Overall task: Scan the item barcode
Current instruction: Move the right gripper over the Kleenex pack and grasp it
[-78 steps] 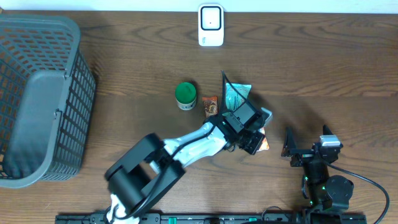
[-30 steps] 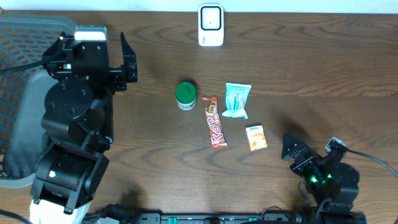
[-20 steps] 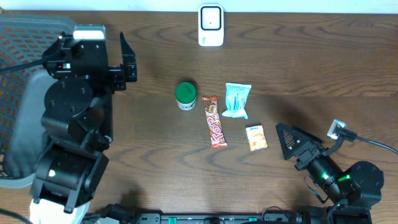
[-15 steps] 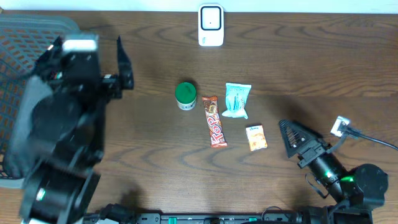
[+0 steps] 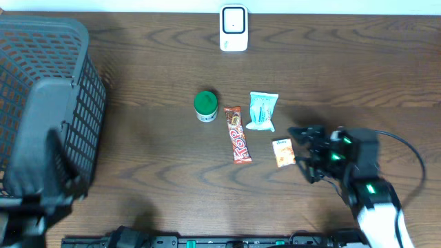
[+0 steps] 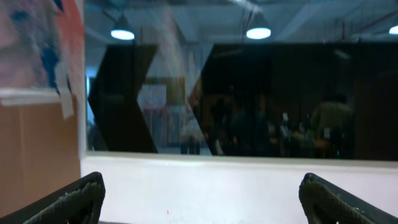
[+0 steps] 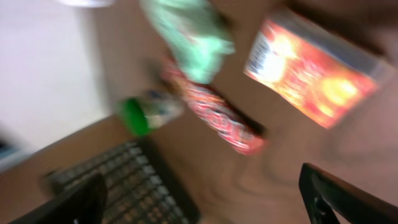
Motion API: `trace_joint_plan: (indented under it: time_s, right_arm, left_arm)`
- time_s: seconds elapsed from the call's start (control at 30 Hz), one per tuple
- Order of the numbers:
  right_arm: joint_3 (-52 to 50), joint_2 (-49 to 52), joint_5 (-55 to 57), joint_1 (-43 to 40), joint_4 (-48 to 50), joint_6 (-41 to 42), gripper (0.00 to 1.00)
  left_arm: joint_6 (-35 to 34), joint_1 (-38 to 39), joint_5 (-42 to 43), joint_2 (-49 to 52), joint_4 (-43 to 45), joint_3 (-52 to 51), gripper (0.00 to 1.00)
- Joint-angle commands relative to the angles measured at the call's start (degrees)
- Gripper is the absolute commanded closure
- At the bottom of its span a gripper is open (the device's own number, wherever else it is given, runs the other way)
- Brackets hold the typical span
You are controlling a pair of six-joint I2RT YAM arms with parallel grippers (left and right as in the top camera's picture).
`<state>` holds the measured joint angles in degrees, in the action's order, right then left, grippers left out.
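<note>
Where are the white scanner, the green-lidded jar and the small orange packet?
white scanner [image 5: 233, 27], overhead view, middle of its face.
green-lidded jar [image 5: 205, 102], overhead view, on the lid.
small orange packet [image 5: 284, 153], overhead view, packet's centre.

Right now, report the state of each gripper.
Left gripper: open, holding nothing.
Right gripper: open, holding nothing.

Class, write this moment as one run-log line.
right tool: open, near orange packet, not holding | left tool: open, empty | white scanner: no item at it
</note>
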<state>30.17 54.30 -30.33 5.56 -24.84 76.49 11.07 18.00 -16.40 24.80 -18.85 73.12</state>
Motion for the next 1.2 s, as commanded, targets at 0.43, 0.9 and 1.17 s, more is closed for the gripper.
trace_joint_plan:
  time_s: [0.43, 0.9, 1.17]
  right_arm:
    - [17.9, 25.1, 23.8, 15.0, -16.0, 18.1, 0.01]
    - [17.9, 36.4, 26.8, 15.1, -12.7, 22.6, 0.01]
    - [17.9, 41.3, 26.4, 14.8, -10.0, 14.9, 0.11]
  left_arm:
    - [5.9, -0.3, 0.7, -3.7, 0.7, 0.2, 0.0]
    - [5.9, -0.4, 0.7, -3.7, 1.8, 0.2, 0.0]
    - [5.9, -0.4, 0.7, -3.7, 1.8, 0.2, 0.0]
